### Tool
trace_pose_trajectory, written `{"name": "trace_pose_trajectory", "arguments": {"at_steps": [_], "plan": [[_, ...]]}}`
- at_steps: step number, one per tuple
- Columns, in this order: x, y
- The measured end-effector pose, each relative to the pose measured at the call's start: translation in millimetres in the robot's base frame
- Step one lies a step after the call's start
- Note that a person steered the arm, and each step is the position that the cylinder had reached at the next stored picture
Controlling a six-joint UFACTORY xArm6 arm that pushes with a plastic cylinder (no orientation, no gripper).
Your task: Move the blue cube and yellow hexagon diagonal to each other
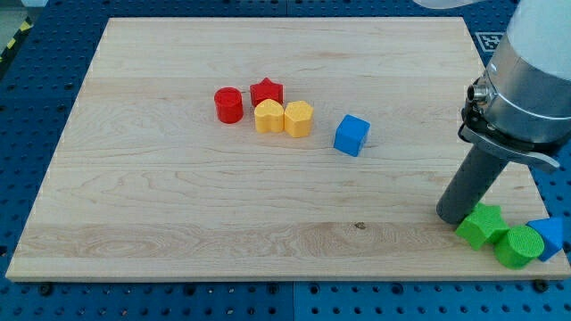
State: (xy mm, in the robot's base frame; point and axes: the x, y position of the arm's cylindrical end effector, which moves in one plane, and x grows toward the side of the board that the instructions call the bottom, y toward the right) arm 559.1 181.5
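Note:
The blue cube (pixel 351 135) sits right of the board's middle. The yellow hexagon (pixel 299 119) lies just to its left and slightly higher, with a small gap between them. My tip (pixel 456 218) rests near the board's lower right corner, far to the right of and below the blue cube. It touches or nearly touches a green star-like block (pixel 483 226).
A yellow heart-like block (pixel 268 117) touches the hexagon's left side. A red star (pixel 266 91) and a red cylinder (pixel 228 104) sit above and left of it. A green cylinder (pixel 517 247) and a blue block (pixel 549 237) lie at the board's lower right edge.

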Motion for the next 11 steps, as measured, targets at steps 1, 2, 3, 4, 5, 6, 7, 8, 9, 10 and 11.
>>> {"name": "trace_pose_trajectory", "arguments": {"at_steps": [1,2,3,4,5,6,7,8,9,10,11], "plan": [[-46,-18],[-75,-77],[-70,-117],[-97,-167],[-135,-178],[-136,-165],[-115,-140],[-91,-112],[-98,-87],[-128,-80],[-135,-56]]}}
